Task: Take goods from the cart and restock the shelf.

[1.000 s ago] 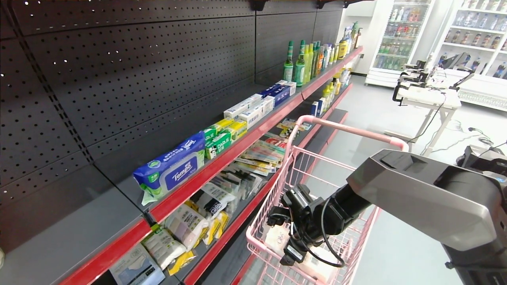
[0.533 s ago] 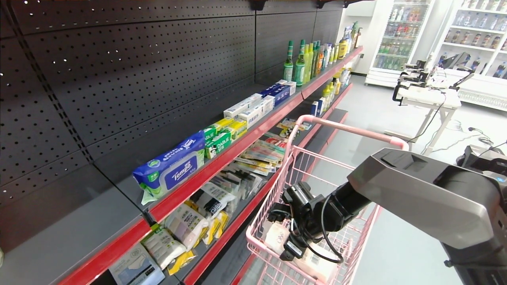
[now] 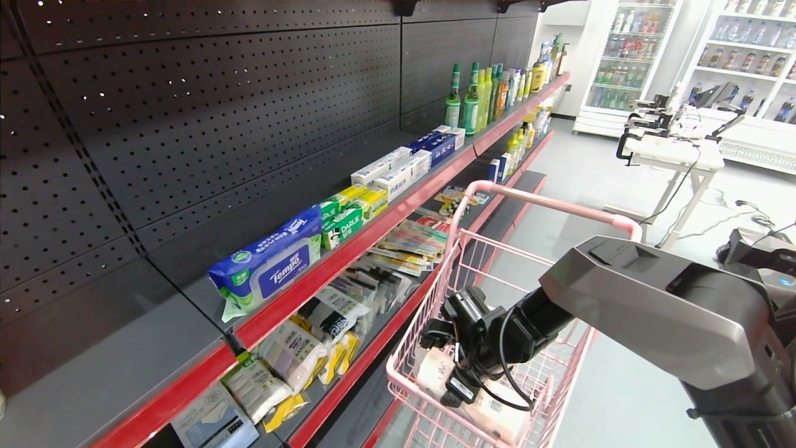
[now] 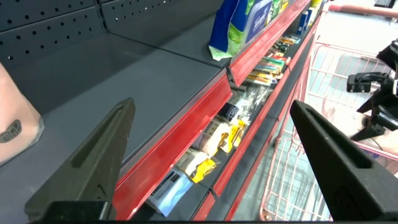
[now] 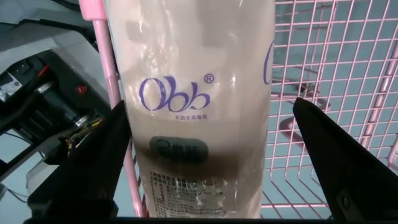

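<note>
Your right gripper (image 3: 443,373) sits lower centre, inside the pink cart (image 3: 547,204), fingers wide astride a pale pack (image 5: 193,130) — left gripper (image 4: 211,106) gapes wide over grey shelf (image 4: 124,81).

Far right: 2 drinks coolers, glass-door fridge (image 3: 628,62) and open shelving unit (image 3: 746,56). Nearer: white table (image 3: 671,152) w/ dark equipment (image 3: 653,118) on top. Cables (image 3: 746,214) on grey floor (image 3: 622,398) beside it.

Print on the goods
Logos mark the blue tissue pack (image 3: 267,264), green boxes (image 3: 347,216) and pale pack (image 5: 193,124); its small print is illegible.
</note>
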You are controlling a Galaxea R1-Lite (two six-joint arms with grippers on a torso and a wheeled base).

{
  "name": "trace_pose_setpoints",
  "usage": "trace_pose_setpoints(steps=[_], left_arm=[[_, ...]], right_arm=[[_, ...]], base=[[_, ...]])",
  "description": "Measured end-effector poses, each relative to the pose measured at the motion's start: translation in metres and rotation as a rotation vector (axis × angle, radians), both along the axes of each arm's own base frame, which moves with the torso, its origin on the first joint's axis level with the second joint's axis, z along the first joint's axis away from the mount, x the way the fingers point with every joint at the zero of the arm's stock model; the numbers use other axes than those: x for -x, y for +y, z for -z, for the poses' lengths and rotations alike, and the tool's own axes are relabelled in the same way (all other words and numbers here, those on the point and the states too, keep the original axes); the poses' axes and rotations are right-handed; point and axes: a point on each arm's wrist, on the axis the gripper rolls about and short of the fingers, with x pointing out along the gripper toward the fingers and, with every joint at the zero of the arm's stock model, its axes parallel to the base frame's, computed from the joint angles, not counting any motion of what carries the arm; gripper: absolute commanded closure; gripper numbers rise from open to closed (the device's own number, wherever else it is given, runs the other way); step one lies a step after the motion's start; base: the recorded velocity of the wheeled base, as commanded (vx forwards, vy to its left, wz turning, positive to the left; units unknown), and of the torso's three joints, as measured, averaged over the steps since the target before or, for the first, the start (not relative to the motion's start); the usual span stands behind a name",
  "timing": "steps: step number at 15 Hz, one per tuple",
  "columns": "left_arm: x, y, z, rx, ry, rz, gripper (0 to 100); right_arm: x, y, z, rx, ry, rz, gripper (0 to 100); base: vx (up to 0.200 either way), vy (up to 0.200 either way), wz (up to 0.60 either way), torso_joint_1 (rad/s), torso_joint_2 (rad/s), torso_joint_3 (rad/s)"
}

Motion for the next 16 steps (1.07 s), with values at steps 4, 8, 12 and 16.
trace_pose_setpoints(steps=[4, 8, 12, 16], left_arm=[[0.0, 0.0, 0.0, 0.0, 0.0, 0.0, 0], [0.0, 0.0, 0.0, 0.0, 0.0, 0.0, 0], [0.0, 0.0, 0.0, 0.0, 0.0, 0.0, 0], [0.0, 0.0, 0.0, 0.0, 0.001, 0.0, 0]], right_arm=[[-0.004, 0.001, 0.002, 0.009, -0.012, -0.005, 0], [-0.008, 0.002, 0.002, 0.035, -0.036, -0.029, 0], [-0.011, 0.005, 0.004, 0.045, -0.049, -0.051, 0], [-0.011, 0.005, 0.006, 0.047, -0.043, -0.052, 0]], base=[[0.0, 0.0, 0.0, 0.0, 0.0, 0.0], [0.0, 0.0, 0.0, 0.0, 0.0, 0.0], [0.0, 0.0, 0.0, 0.0, 0.0, 0.0], [0.0, 0.0, 0.0, 0.0, 0.0, 0.0]])
